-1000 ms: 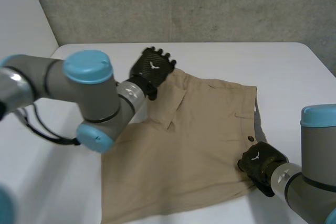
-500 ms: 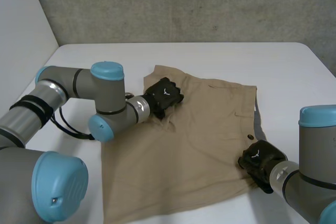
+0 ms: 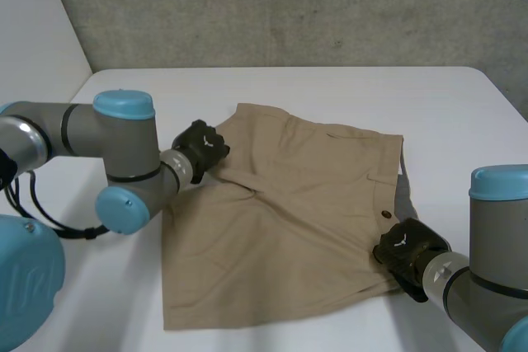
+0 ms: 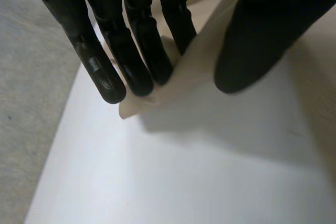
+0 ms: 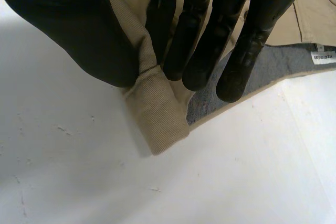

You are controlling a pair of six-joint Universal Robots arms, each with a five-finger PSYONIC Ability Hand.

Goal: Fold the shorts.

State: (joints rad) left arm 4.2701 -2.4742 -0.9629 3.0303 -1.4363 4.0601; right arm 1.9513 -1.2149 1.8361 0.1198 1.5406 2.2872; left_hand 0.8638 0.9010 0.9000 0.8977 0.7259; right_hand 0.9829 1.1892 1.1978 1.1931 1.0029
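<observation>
You have both hands on the shorts (image 3: pixel 280 228).
Left hand (image 3: pixel 200 144) pinches a leg-end corner of the shorts; right hand (image 3: pixel 408 246) pinches their waistband corner.

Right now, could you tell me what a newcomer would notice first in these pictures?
Tan shorts lie spread on the white table. The left hand pinches their edge on one side, while the right hand pinches the waistband corner on the other.
</observation>
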